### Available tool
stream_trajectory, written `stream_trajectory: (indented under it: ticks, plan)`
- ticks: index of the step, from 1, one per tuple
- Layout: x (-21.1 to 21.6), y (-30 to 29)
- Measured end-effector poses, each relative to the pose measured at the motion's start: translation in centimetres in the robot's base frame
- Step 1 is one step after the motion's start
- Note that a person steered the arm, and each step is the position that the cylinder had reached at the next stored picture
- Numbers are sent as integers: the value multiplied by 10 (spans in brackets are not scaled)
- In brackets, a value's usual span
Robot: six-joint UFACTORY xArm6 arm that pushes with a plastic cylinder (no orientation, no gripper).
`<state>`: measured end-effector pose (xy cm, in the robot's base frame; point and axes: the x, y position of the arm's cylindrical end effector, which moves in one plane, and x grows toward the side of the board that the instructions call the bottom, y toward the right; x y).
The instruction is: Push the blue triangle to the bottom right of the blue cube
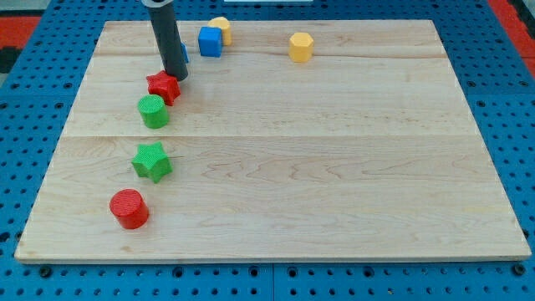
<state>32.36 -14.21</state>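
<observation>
The blue cube [210, 40] sits near the view's top, left of centre, on the wooden board [334, 167]. Only a thin blue sliver [185, 53] shows at the right edge of my rod, to the left of the cube; its shape cannot be made out and the rest is hidden behind the rod. My tip [176, 78] rests on the board just below that sliver, at the upper right of a red star [163, 86], touching or nearly touching it.
A yellow block [222, 27] sits just behind the blue cube at its upper right. A yellow hexagon [301, 46] lies further right. A green cylinder [153, 111], a green star [151, 161] and a red cylinder [129, 209] run down the left side.
</observation>
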Motion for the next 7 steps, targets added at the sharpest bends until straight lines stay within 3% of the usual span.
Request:
stream_trajectory:
  ticks: [2,4,7]
  plan:
    - [-2,-8]
    - [-15,-85]
    - [-64,-79]
